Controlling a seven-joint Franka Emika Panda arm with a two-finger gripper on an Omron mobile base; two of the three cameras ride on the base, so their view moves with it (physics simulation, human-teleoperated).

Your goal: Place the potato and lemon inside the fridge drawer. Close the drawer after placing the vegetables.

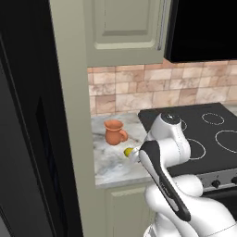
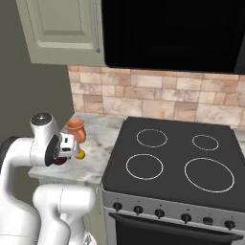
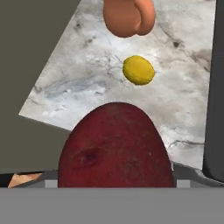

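Potato (image 3: 114, 146), the dark maroon-brown roundish one, sat clamped in my hand (image 2: 67, 152) above the marbled table (image 3: 87, 74) edge; jaws were spread wide around its firm, smooth middle. Small yellow oval lemon (image 3: 138, 70) lay beyond, looking rollable.

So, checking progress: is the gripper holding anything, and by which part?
The potato, apparently gripped across its sides; the exact contact spots are hidden.

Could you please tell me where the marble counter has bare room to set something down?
The counter is bare along its front and wall-side edge, left of the lemon. It is crowded where the terracotta jug and lemon sit close together near the stove.
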